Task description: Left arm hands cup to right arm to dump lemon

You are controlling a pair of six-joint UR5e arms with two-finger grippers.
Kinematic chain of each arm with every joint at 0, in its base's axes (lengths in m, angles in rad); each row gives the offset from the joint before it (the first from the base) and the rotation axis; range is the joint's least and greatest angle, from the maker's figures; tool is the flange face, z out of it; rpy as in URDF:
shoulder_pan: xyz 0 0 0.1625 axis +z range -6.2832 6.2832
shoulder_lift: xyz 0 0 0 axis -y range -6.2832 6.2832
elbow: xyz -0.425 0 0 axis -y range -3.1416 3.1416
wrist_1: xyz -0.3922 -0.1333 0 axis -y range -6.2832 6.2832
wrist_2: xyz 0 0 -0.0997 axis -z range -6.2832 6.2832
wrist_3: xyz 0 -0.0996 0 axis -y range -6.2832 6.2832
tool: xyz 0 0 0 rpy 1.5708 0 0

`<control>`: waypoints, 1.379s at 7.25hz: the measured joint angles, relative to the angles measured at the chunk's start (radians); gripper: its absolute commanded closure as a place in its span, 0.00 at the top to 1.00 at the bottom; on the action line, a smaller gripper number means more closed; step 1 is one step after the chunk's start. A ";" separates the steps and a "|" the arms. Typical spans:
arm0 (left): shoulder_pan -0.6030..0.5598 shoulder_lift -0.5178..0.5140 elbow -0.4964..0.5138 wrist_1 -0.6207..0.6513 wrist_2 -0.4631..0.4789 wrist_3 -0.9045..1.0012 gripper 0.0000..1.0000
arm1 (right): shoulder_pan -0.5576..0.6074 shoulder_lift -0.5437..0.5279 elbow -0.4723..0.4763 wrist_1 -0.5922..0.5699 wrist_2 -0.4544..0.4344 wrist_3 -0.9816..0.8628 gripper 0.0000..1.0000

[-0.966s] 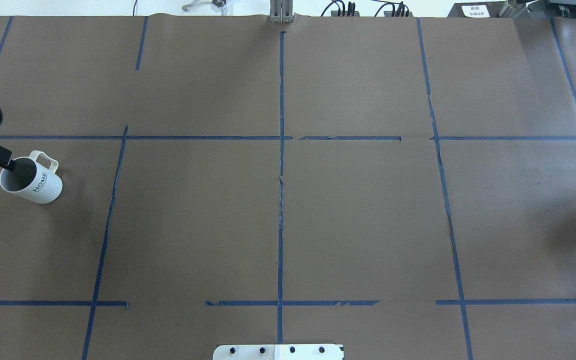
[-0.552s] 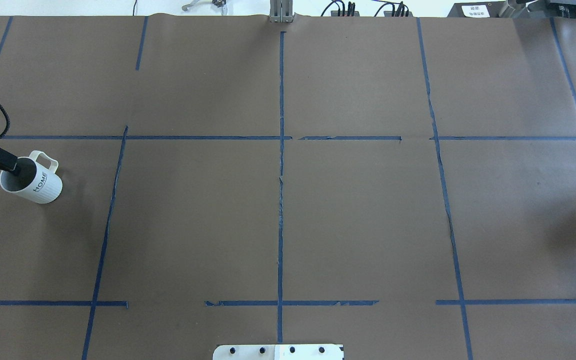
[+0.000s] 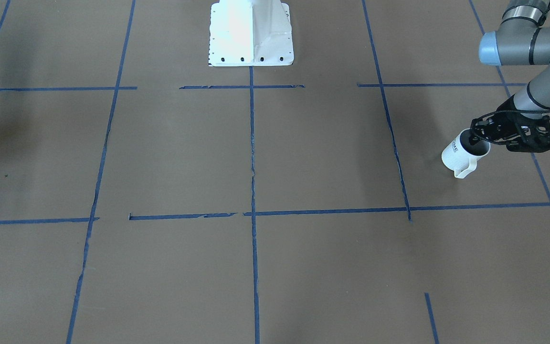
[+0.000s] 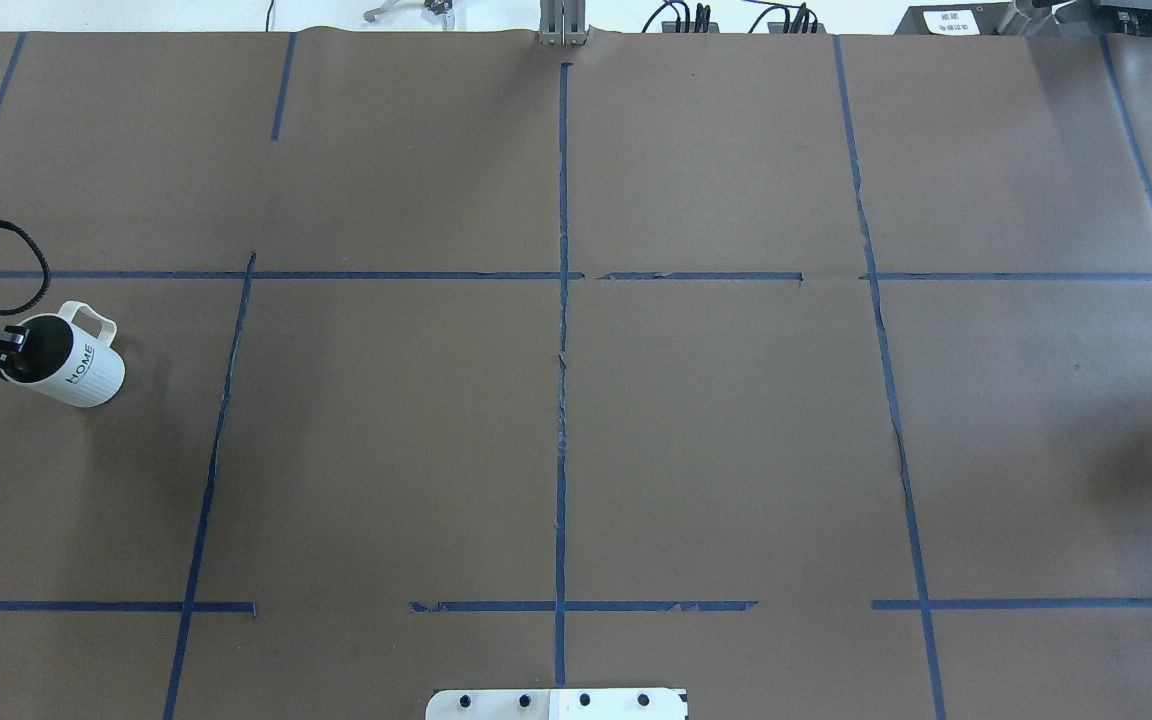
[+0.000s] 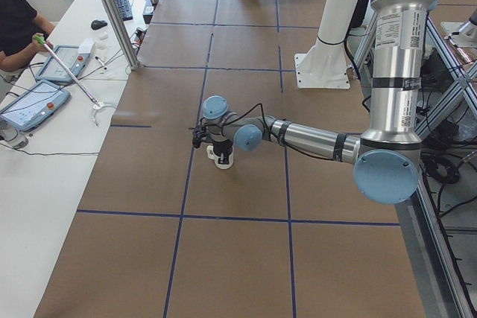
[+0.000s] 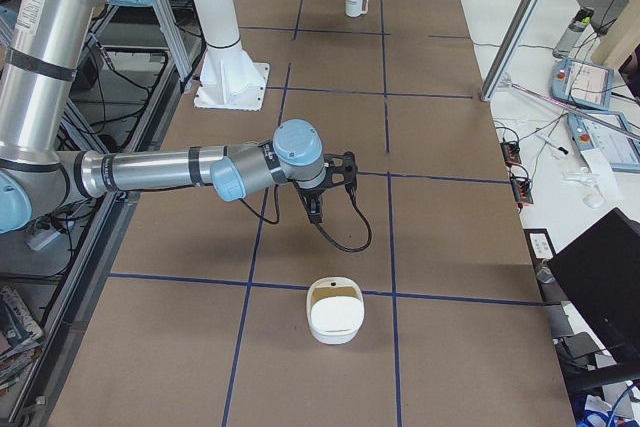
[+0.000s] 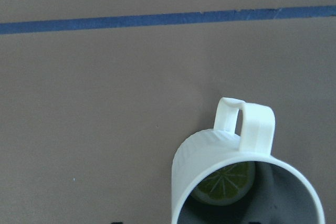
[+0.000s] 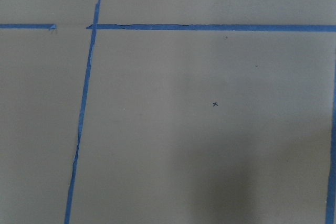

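The cup, a white ribbed mug lettered "HOME", stands upright at the table's far left, handle pointing away from the robot. The lemon lies inside it. My left gripper is closing and sits at the cup's near rim. In the left wrist view the two dark fingertips stand apart either side of the cup's wall without touching it. In the front view the gripper hangs over the cup. My right gripper shows only in the exterior right view, above bare table; I cannot tell whether it is open.
A white round container stands on the table just beyond the right gripper. The robot's white base is at the table's near middle. Blue tape lines cross the brown table. Operators' tablets lie along the far side.
My left gripper has moved right and down onto the cup's mouth, and its cable loop has shifted right. The cup has not moved.
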 measured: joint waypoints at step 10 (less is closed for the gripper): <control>0.090 -0.503 -0.088 0.296 -0.047 -0.453 0.00 | -0.595 0.408 0.100 0.311 -0.577 0.960 1.00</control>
